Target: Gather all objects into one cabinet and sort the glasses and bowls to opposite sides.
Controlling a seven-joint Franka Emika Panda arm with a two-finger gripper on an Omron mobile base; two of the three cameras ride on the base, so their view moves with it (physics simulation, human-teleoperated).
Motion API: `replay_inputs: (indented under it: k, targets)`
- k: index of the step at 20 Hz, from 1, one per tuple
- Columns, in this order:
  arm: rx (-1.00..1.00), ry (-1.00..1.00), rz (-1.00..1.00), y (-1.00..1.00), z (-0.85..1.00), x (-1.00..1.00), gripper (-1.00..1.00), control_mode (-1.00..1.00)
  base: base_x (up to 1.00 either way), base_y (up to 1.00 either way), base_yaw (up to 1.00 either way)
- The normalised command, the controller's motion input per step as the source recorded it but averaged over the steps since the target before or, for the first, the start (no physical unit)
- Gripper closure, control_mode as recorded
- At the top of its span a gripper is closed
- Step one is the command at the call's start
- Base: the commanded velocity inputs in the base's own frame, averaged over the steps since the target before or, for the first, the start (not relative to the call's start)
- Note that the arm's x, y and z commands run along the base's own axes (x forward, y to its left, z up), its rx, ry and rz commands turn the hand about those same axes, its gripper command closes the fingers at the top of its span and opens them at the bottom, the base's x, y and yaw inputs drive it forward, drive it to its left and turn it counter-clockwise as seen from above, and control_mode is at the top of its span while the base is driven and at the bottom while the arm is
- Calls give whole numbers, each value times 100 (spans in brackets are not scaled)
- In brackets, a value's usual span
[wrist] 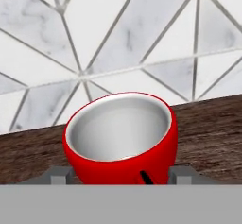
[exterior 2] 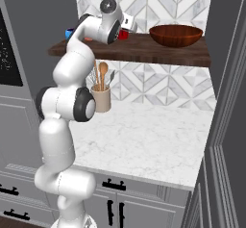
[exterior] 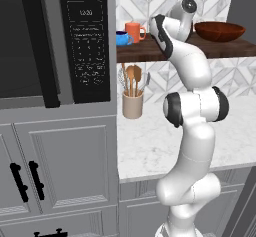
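Apparently caught mid-grasp: claw (wrist: 122, 176) straddled red mug (wrist: 122, 138) on shelf (wrist: 208, 124), grip unclear. Blue mug (exterior: 121, 38), orange mug (exterior: 134, 31) left; bowl (exterior: 219, 31) right. Next: secure, shift leftward.

A dark brown wooden shelf (exterior: 225, 48) runs across the upper part of both base views, fixed against the patterned tile wall; at its left end in the left base view stand a squat blue mug (exterior: 122, 38) and, just beside it to the right, an orange mug (exterior: 134, 31); toward the right end sits a wide dark-brown bowl (exterior: 220, 31), well apart from those two; in the hand view a red mug (wrist: 120, 140) with a pale inside stands on the plank near the wall; below, at mid-frame, a pale marble counter (exterior 2: 153, 145) carries a beige utensil crock (exterior 2: 101, 99) holding wooden spoons.
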Motion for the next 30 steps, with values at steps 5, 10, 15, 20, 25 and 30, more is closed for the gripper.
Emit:
replay_inputs:
  k: [5,10,15,20,25,30]
  targets:
    - [0,0,3,-3,0,3,100,-100,0,0,0]
    - [0,0,4,-3,0,-5,100,-100,0,0,0]
    - [0,0,4,0,0,-13,100,-100,0,0,0]
    - [0,0,3,0,-1,-37,100,-100,0,0,0]
    - [0,0,3,0,0,-56,100,-100,0,0,0]
    - [0,0,3,6,0,-67,100,-100,0,0,0]
